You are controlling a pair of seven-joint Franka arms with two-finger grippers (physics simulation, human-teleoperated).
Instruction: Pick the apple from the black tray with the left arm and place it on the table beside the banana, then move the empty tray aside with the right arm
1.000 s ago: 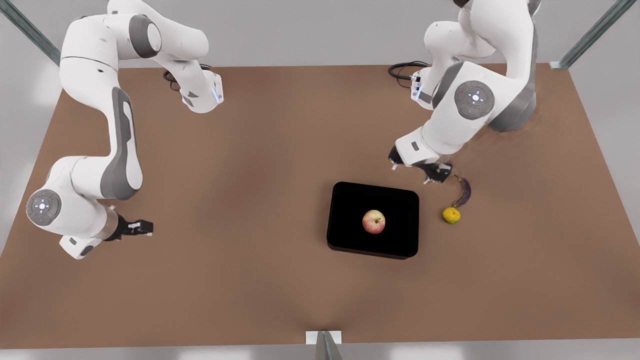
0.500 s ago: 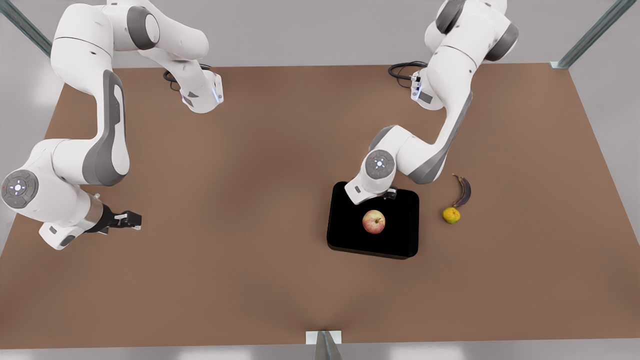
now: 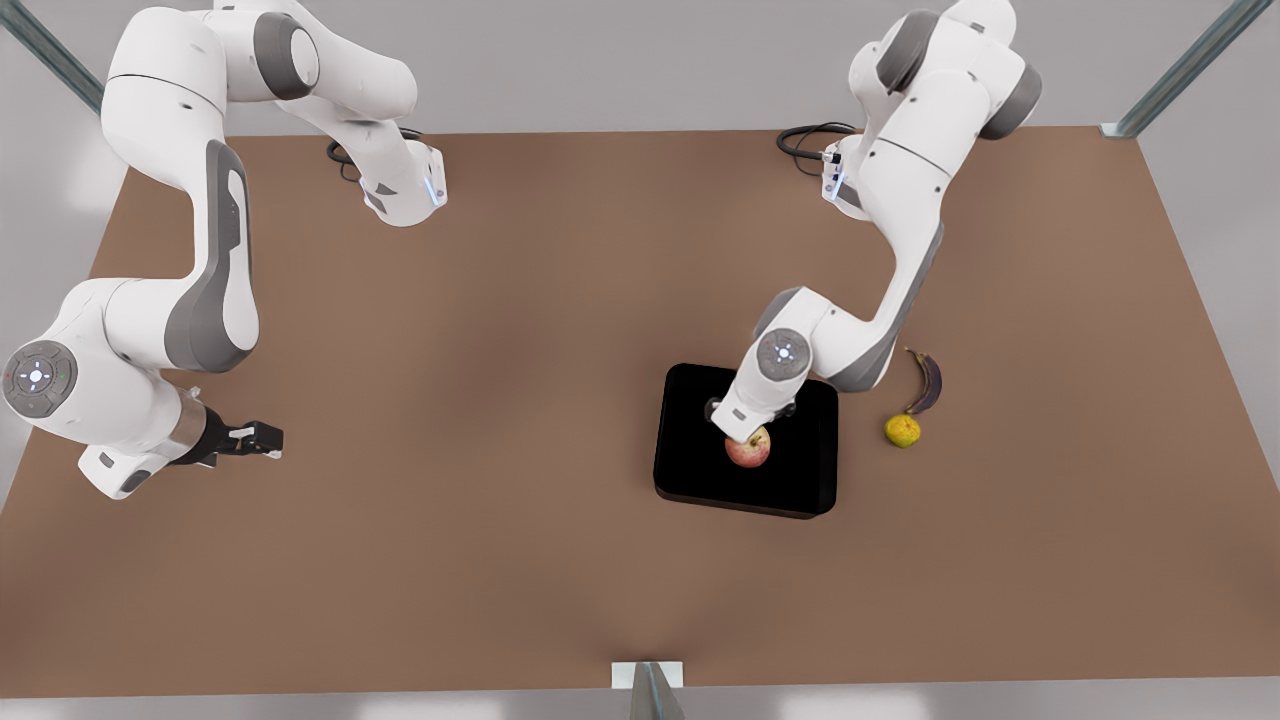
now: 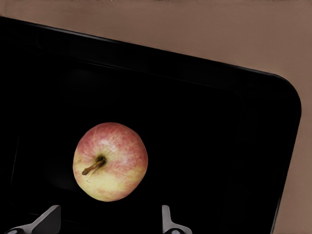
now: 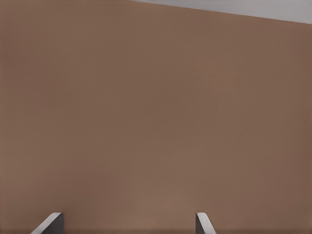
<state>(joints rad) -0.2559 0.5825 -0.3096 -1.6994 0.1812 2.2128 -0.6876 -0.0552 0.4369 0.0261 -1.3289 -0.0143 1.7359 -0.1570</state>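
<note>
Apple (image 4: 110, 161) sits mid black tray (image 4: 273, 146), directly below the left tool (image 4: 109, 222), whose fingers are spread and empty. An off-centre closure could roll it away. Right tool (image 3: 262, 438) waits, open.

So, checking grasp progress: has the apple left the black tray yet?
No. In the left wrist view the apple sits on the black tray, with the left gripper open above it.
</note>
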